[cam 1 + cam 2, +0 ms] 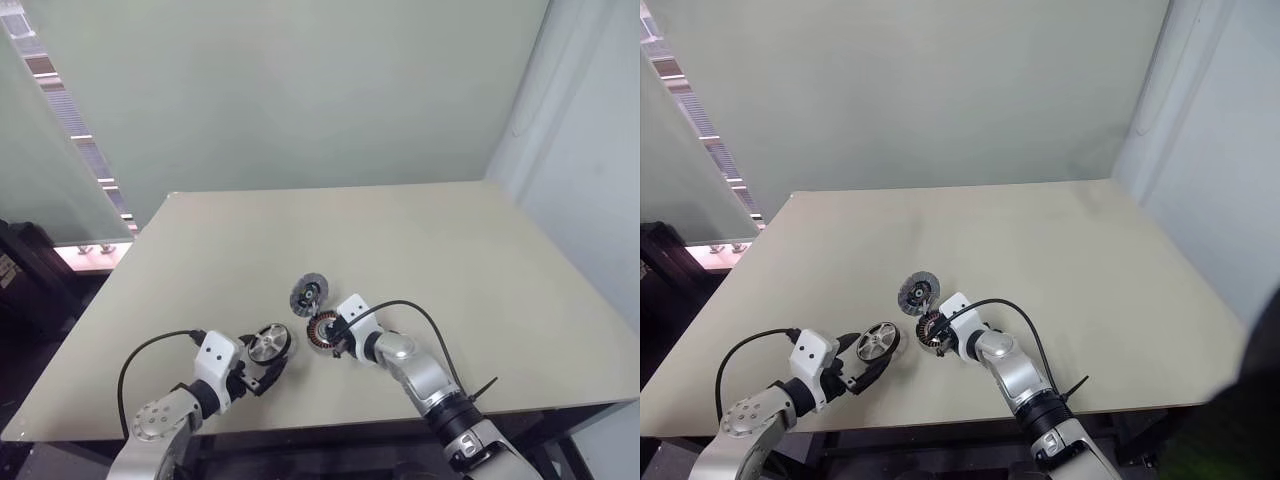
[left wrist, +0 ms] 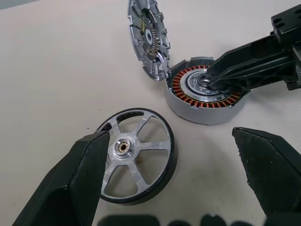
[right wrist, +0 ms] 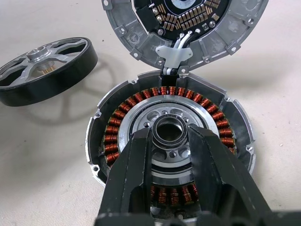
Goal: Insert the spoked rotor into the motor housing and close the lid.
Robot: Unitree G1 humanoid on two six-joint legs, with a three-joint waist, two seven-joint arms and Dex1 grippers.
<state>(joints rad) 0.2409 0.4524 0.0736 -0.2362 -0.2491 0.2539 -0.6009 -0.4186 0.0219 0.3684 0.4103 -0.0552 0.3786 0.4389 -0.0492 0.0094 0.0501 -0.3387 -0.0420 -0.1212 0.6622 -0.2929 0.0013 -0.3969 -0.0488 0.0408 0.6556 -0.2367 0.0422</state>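
A: Why does the right hand (image 3: 170, 141) sit in the motor housing (image 2: 206, 96)?

B: Bracing it, I'd judge. Its fingers are pinched on the raised hub at the housing's centre, copper windings bare all round, so the housing shouldn't slide on the counter (image 1: 420, 250).

A: The lid (image 2: 148, 40)?

B: Tipped up against the housing's far edge, joined to it by short wires, leaving the mouth open.

A: And the spoked rotor (image 2: 135, 160)?

B: Flat on the counter just beside the housing, between the left hand's (image 2: 181, 176) wide-spread fingers. Nothing gripped yet; a pickup looks next.
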